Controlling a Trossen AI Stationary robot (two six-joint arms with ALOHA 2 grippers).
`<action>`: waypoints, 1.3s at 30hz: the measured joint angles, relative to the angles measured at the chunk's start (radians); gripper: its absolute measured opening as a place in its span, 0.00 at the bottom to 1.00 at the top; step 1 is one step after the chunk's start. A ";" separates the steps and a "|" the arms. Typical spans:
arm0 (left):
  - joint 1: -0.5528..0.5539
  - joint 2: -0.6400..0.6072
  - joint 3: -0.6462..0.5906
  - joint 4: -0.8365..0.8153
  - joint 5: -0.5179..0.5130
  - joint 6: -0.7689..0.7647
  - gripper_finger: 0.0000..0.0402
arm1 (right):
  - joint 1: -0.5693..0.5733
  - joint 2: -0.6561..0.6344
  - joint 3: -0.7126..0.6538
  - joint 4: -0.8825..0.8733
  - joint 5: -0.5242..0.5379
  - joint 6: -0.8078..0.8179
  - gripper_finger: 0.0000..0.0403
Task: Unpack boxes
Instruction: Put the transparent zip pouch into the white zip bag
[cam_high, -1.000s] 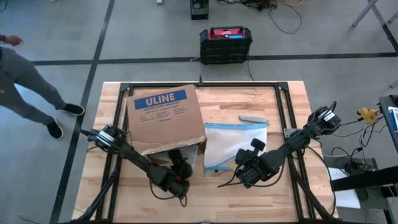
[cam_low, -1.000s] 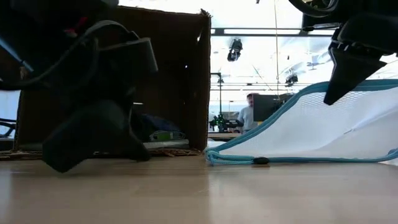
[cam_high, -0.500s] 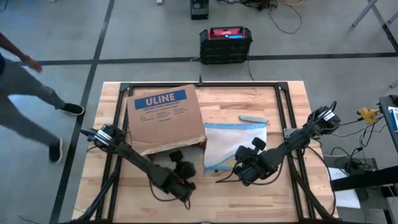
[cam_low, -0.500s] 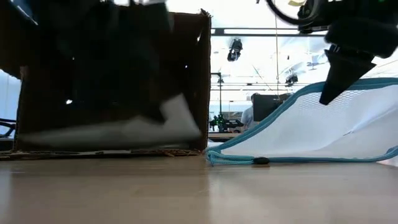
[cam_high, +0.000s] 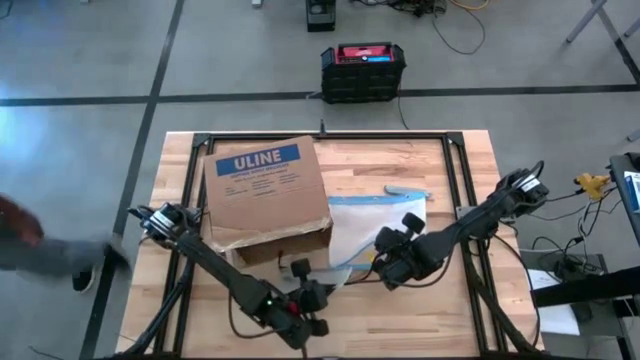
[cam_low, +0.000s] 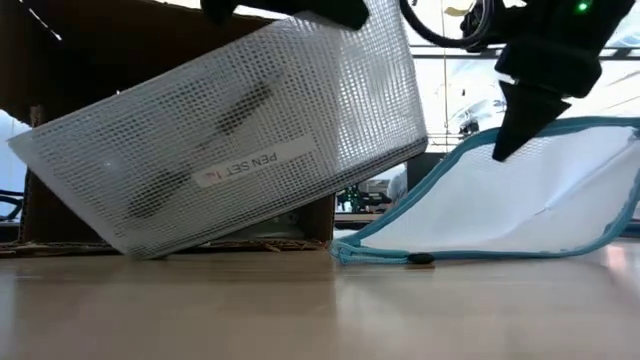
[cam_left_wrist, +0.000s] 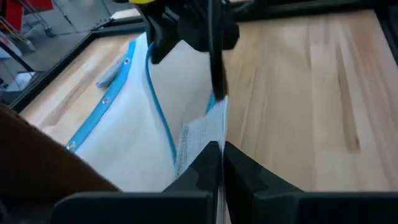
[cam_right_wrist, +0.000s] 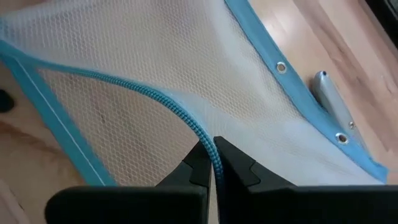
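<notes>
two dark jointed arms with looping black cables, black wedge-shaped jaws, small red marking

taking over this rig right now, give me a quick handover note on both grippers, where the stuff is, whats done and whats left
Left gripper: shut on a white mesh pen-set pouch, held tilted above the table, in front of the box's open side.
Right gripper: shut on the zipper edge of the blue-edged mesh pouch, lifting that edge; the pouch lies beside the box.
Cardboard box: on its side at the table's left, ULINE label up.
Done: pen-set pouch is out of the box.
Left: set it down, likely into the held-open pouch; check the box for more, its inside is only partly visible.
</notes>
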 joint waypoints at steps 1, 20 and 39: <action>0.008 0.000 -0.011 0.039 -0.001 0.006 0.00 | 0.000 -0.002 0.007 0.000 0.000 -0.007 0.00; 0.081 0.077 -0.171 0.761 0.121 0.262 0.00 | -0.006 -0.005 0.060 0.123 -0.005 -0.101 0.00; 0.126 0.550 0.438 0.781 -0.069 0.637 0.00 | 0.003 -0.008 0.152 0.206 -0.143 -0.228 0.00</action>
